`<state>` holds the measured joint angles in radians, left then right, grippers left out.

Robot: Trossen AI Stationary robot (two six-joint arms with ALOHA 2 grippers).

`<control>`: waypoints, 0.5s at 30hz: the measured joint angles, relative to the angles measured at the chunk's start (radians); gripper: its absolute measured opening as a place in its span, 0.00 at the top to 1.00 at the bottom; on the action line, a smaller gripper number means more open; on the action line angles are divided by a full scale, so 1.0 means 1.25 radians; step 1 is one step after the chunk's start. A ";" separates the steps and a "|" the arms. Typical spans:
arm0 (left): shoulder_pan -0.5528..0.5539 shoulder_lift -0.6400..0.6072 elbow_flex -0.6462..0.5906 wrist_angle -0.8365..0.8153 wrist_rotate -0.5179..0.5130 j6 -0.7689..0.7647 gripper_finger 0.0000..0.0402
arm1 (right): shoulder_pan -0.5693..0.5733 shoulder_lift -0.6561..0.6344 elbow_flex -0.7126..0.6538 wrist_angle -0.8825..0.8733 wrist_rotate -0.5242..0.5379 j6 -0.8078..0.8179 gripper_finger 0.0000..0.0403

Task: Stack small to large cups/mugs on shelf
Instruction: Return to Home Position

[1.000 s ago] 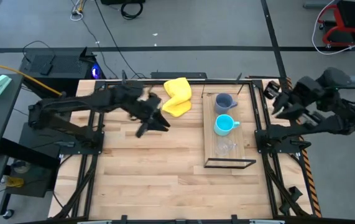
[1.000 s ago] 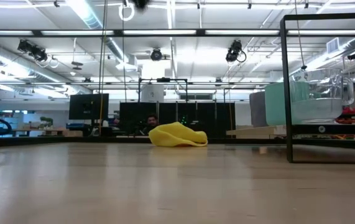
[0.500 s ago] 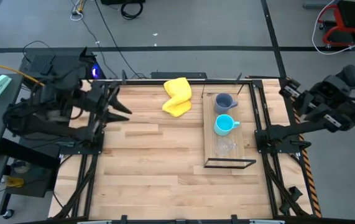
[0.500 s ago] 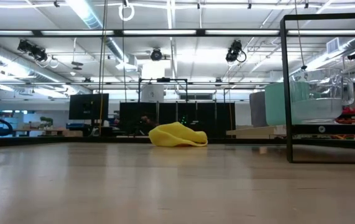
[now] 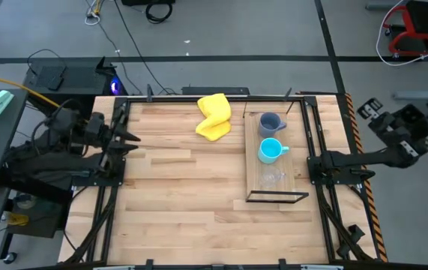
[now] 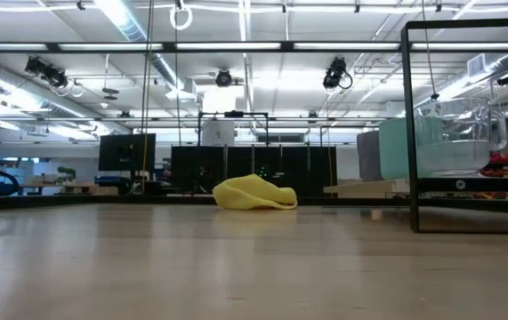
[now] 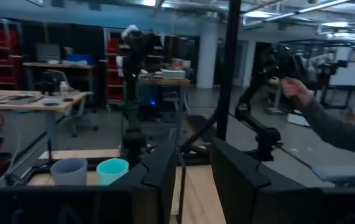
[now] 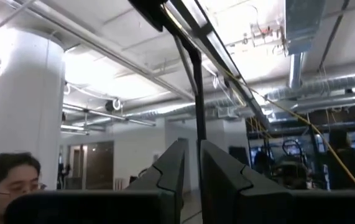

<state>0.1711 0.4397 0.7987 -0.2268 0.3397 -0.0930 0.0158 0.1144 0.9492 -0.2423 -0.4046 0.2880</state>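
In the high view the shelf point(image 5: 297, 161), a light-wood board in a thin black frame, lies on the table's right half. Three vessels stand on it in a row. The grey-blue mug point(image 5: 270, 123) is farthest, the cyan mug point(image 5: 271, 151) in the middle, and the clear glass cup point(image 5: 271, 178) nearest. The low view shows the glass cup point(image 6: 467, 133) on the raised shelf point(image 6: 476, 184). My left gripper point(image 5: 129, 136) hangs open at the table's left edge, touching nothing. My right gripper point(image 5: 366, 109), open by a narrow gap, is beyond the right edge.
A crumpled yellow cloth point(image 5: 214, 116) lies near the far edge, left of the shelf. Bare planks point(image 5: 184, 195) fill the table's middle and near side. A person's sleeve point(image 7: 332, 121) shows in the room beyond, and another person point(image 8: 6, 177) in the right wrist view.
My left arm has drawn back from beside the yellow cloth to the table's left edge. My right arm has pulled away farther past the right edge. The cups, shelf and cloth have stayed put.
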 joint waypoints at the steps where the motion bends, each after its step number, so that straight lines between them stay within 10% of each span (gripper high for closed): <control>1: 0.009 -0.026 -0.020 -0.001 -0.002 -0.005 0.73 | 0.000 -0.021 -0.028 0.016 0.001 0.003 0.85; 15: 0.042 -0.310 -0.209 -0.008 -0.003 -0.067 0.73 | 0.000 -0.090 -0.300 0.228 0.003 0.049 0.85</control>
<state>0.2234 0.0523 0.5376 -0.2364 0.3362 -0.1772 0.0158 0.0025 0.5747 0.0430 -0.4007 0.3494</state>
